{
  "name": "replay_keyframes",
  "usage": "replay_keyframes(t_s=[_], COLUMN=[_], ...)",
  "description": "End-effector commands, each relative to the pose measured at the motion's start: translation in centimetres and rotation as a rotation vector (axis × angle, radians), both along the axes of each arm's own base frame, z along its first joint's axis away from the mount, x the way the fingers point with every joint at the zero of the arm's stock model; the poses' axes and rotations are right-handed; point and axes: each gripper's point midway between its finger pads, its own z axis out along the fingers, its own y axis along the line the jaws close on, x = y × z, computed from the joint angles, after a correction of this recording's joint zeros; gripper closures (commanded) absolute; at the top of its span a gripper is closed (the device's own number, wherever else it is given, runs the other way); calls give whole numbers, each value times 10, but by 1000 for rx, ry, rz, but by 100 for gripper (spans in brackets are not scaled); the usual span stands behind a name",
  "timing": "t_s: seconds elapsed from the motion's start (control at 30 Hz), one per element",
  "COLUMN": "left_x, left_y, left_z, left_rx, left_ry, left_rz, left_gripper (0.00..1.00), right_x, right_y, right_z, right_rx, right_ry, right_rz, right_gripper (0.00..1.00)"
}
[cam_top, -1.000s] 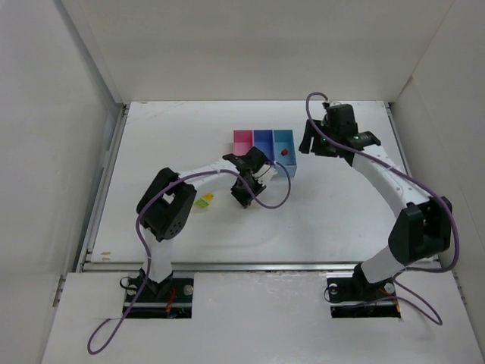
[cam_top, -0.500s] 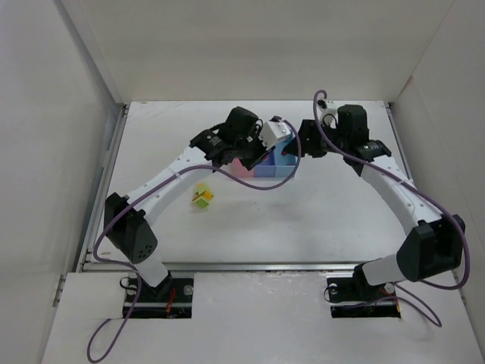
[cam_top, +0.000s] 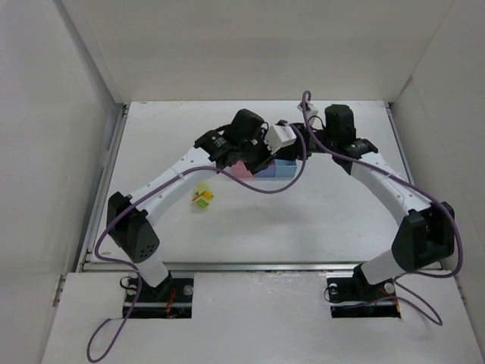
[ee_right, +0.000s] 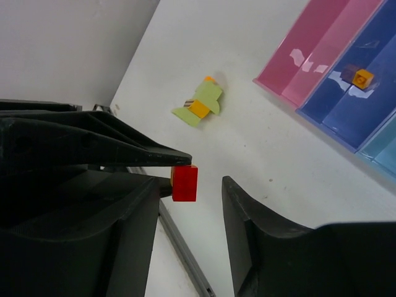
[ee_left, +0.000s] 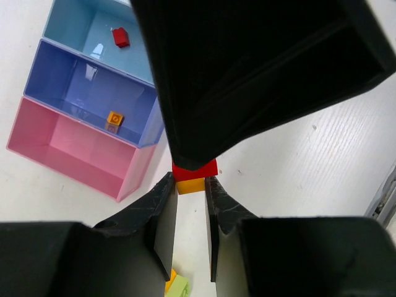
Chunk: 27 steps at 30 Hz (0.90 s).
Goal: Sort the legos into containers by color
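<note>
The pink rectangular plastic bin (ee_left: 62, 145), the purple-blue bin (ee_left: 74, 80) and the light blue bin (ee_left: 74, 25) are smooth and glossy, with white highlights on floors and walls. A small red plastic brick (ee_left: 195, 169) and the joined orange brick (ee_left: 190, 185) look hard and smooth with a soft sheen, as do the lime-green and orange plastic pieces (ee_right: 199, 105). The white tabletop (ee_left: 322, 161) is matt, with a fine streaked grain. The black fingers (ee_left: 159, 213) of the left gripper (ee_left: 189, 182) are matt plastic, rough along their edges. The purple cable (cam_top: 265, 189) has a smooth sheath. The rail (cam_top: 250, 265) along the near table edge looks like bare metal.
</note>
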Motion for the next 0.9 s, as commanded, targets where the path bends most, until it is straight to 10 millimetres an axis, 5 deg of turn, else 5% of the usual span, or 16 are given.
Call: replay_keyframes(t_s=[0.0,0.33,0.6,0.7,0.87], left_x=[2,-1,3,7,-6], left_y=[-6,-9,-6,2,19], left_z=[31,35,35,13,-41], left_rx=[-72,-96,-82,-22,81], left_ry=[-30,-14,-27,-4,117], left_rz=[15,12,34,79,107], left_gripper=[100,100,100,100,100], right_x=[2,-1,0,4,29], right_y=[12,23,25,23,-15], right_z=[22,16,16,18,-12], right_rx=[53,60,64,53,-48], right_ry=[-76,-51,-50,-63,10], right_rz=[58,107,115,85,-110], right_gripper=[51,57,100,100,100])
